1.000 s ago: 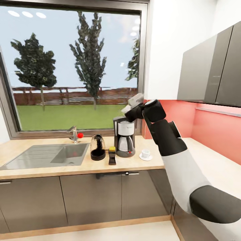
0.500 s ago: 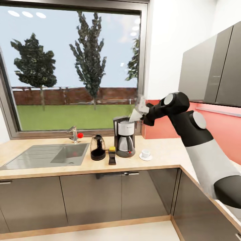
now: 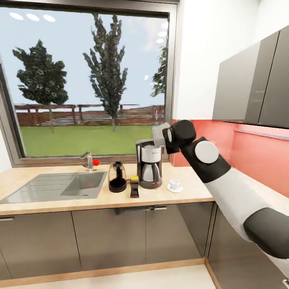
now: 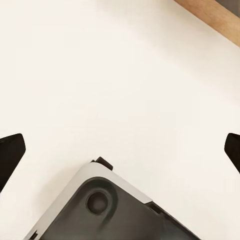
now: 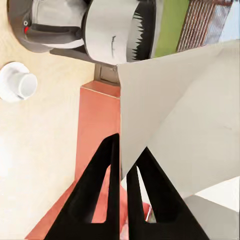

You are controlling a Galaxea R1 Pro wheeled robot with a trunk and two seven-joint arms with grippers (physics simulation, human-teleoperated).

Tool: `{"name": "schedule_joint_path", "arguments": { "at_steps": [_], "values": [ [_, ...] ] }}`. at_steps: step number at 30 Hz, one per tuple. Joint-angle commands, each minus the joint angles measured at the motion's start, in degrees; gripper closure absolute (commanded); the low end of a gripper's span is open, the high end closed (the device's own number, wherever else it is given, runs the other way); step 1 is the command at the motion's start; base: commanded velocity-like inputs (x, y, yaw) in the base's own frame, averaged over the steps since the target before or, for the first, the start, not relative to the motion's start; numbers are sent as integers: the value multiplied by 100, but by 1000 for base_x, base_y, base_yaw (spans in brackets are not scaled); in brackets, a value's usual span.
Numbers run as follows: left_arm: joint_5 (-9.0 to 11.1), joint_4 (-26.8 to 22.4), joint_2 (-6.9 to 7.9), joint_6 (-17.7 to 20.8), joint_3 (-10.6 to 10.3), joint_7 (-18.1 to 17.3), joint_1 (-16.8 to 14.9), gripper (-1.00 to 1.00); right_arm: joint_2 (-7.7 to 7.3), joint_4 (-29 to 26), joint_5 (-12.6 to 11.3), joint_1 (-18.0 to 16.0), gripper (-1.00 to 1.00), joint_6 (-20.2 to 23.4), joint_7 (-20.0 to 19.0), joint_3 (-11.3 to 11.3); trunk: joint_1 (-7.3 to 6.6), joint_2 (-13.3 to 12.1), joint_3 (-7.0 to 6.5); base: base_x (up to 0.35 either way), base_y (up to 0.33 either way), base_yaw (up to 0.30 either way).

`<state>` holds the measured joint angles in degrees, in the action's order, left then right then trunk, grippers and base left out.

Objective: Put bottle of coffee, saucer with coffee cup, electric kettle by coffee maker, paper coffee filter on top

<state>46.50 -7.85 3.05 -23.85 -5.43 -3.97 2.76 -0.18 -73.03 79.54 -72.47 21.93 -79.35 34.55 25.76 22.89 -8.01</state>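
Right gripper point(image 5: 122, 162) jaws closed on the edge of the paper coffee filter point(image 5: 180, 115), pinched between the dark fingers point(image 5: 100, 175); filter held above the white top of the coffee maker point(image 3: 149, 162), just to its right in head view. Left gripper point(image 4: 120, 147): fingertips spread wide, nothing between. Kitchen countertop point(image 3: 60, 200) carries electric kettle point(image 3: 117, 177), bottle of coffee point(image 3: 134, 187), coffee cup point(image 3: 174, 184) on saucer point(image 3: 175, 189). Sink point(image 3: 52, 185) at left, window point(image 3: 88, 80) behind, red backsplash point(image 3: 257, 154) at right.
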Motion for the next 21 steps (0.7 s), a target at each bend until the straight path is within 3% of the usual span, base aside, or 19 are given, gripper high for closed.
{"name": "schedule_joint_path", "arguments": {
  "at_steps": [1, 6, 9, 21],
  "values": [
    [61, -6, 3, -13, -46, -16, 2, -100, 64, 11, 89, -4, 100, 70, -26, 32, 2, 3, 1, 0, 0, 0],
    [61, -6, 3, -14, -46, -16, 2, -100, 424, 33, 598, -4, 100, 67, -27, 89, 2, 3, 1, 0, 0, 0],
    [61, -6, 3, -14, -46, -16, 3, -100, 573, 51, 780, -4, 100, 66, -27, 83, 2, 3, 1, 0, 0, 0],
    [61, -6, 3, -13, -46, -16, 1, -100, 710, 499, 909, -37, 100, -18, 1, -401, 2, 3, 1, 0, 0, 0]
  ]
}}
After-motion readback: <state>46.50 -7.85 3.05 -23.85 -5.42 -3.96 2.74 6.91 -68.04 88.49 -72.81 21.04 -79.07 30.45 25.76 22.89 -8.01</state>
